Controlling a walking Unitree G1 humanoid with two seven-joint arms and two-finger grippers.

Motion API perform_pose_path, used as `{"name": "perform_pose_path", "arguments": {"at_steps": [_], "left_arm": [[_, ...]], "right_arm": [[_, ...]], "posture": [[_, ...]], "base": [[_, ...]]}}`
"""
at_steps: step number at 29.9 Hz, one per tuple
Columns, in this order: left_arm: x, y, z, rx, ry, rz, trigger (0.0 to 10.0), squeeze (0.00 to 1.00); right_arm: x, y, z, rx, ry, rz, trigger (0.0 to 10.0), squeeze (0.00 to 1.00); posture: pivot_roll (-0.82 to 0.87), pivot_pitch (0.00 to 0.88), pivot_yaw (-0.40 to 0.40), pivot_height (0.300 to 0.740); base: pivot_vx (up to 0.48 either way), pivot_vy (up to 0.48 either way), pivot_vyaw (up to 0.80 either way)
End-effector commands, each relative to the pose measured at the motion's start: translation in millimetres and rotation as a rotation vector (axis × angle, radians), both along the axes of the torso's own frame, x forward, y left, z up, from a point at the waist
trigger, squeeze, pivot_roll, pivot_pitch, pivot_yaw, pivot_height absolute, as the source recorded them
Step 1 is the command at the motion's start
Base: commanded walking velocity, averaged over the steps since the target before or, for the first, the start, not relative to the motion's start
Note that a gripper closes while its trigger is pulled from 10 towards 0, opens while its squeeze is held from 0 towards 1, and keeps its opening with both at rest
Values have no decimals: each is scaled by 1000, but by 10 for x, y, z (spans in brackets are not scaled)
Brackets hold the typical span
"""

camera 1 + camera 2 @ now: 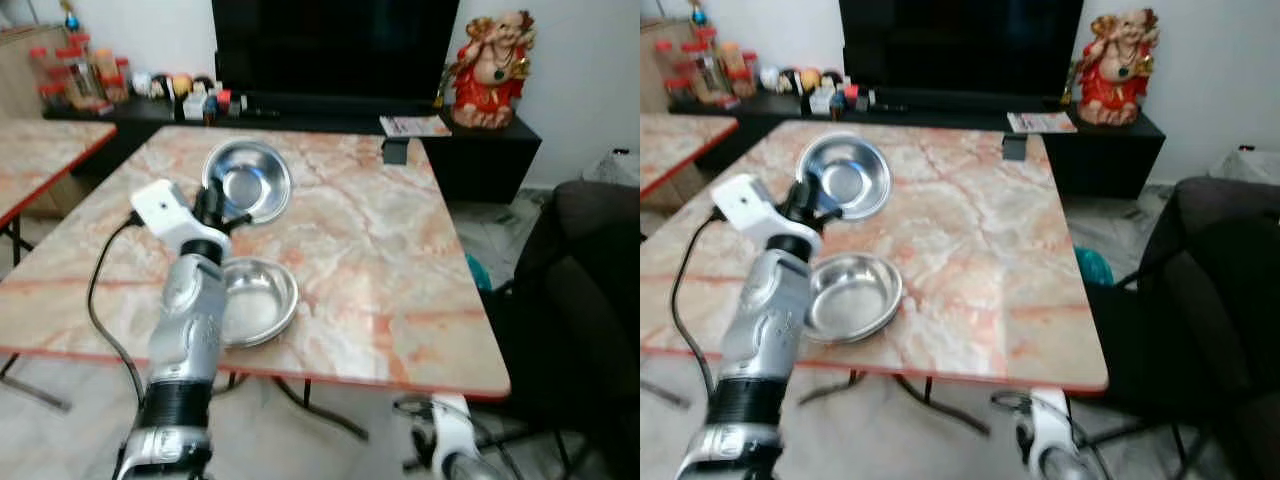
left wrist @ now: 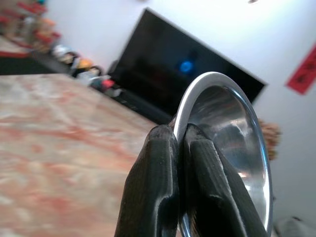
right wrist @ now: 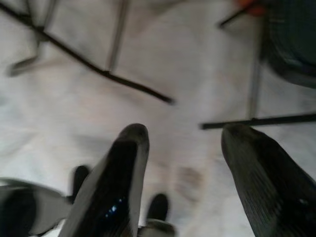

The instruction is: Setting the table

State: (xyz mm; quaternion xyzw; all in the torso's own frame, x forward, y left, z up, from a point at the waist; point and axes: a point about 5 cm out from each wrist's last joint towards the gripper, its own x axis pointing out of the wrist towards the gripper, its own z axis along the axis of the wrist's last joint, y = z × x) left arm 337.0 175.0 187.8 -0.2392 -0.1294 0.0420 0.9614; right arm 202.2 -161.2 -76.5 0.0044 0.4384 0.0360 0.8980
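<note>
A steel bowl (image 1: 248, 180) hangs tilted above the marble table (image 1: 380, 250), over its far left part. My left gripper (image 1: 215, 210) is shut on that bowl's near rim. In the left wrist view the two black fingers (image 2: 158, 187) pinch the rim of the bowl (image 2: 232, 133). A second steel bowl (image 1: 258, 300) rests on the table near the front edge, just below my left forearm. My right gripper (image 3: 185, 133) hangs low beside the table's front right corner, open over the floor with nothing between its fingers.
A dark chair (image 1: 580, 300) stands close at the table's right side. Behind the table are a black TV (image 1: 335, 45), a low cabinet with a red figurine (image 1: 492, 70) and small items. A small dark object (image 1: 396, 150) sits at the far edge. Another table (image 1: 40, 160) stands left.
</note>
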Motion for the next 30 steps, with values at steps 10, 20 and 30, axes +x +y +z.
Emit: {"name": "perform_pose_path", "arguments": {"at_steps": [10,20,30], "left_arm": [[-268,-107,-188,-34,90,-82,10000,0],[-442,-37,-384,-43,229,-33,10000,0],[-445,-109,-492,-56,379,-23,10000,0]], "right_arm": [[-35,-111,-9,-19,6,-13,10000,0],[-85,-118,-34,-21,19,2,10000,0],[-53,-148,-14,-25,7,-9,10000,0]], "posture": [[5,0,-38,732],[26,0,-49,732],[19,0,-50,732]], "base": [[0,0,0],[0,0,0],[0,0,0]]}}
